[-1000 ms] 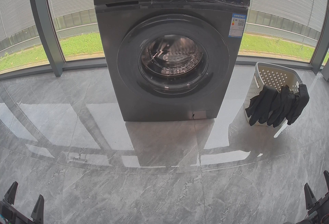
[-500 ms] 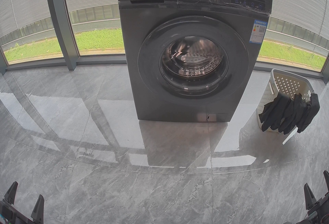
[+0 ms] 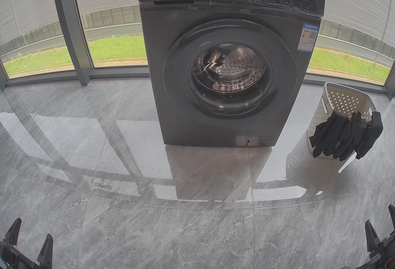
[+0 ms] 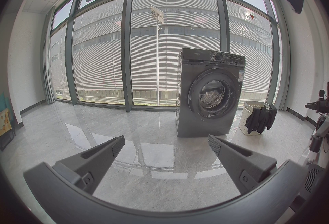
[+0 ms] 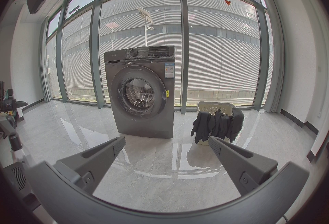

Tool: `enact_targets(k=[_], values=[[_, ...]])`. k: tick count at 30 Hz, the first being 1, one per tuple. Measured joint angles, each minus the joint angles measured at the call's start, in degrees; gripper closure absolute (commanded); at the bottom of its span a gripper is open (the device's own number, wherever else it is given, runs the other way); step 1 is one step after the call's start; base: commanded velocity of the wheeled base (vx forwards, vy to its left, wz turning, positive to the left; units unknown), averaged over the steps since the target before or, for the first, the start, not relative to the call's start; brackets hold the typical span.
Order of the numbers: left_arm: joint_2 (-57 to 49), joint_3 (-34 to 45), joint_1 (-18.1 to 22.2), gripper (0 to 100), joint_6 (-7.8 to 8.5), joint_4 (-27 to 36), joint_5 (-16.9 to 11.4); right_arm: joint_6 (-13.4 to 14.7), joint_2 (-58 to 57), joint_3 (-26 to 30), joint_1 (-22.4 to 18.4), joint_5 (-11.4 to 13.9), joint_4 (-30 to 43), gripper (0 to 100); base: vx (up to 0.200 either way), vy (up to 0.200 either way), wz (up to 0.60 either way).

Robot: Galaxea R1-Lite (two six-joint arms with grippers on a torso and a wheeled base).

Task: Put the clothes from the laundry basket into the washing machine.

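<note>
Clothes [image 3: 345, 135] drape the laundry basket [image 3: 318, 120] at two o'clock. Likely soft and light; pinch a hanging fold. Left gripper [image 3: 33, 228] and right gripper [image 3: 379, 215] gape wide, empty.

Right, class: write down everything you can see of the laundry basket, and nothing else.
The basket is pale and plastic-looking, with walls pierced by small holes and a slot near the rim. It stands upright on the grey floor, to the right of the machine and apart from it. Black clothes hang over its near rim and down the outside wall. What else lies inside is hidden.
</note>
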Motion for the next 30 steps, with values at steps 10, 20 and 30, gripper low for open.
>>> enact_targets(k=[10,20,30], values=[[0.0,0.0,0.0,0,0.00,0.0,0.0,0.0,0.0,0.0,0.0,0.0,0.0,0,0.000,-0.200,0.00],[0.0,0.0,0.0,0,0.09,0.0,-0.1,0.0,0.0,0.0,0.0,0.0,0.0,0,0.000,-0.180,0.00],[0.0,0.0,0.0,0,-0.09,0.0,0.0,0.0,0.0,0.0,0.0,0.0,-0.1,0,0.040,0.000,0.00]])
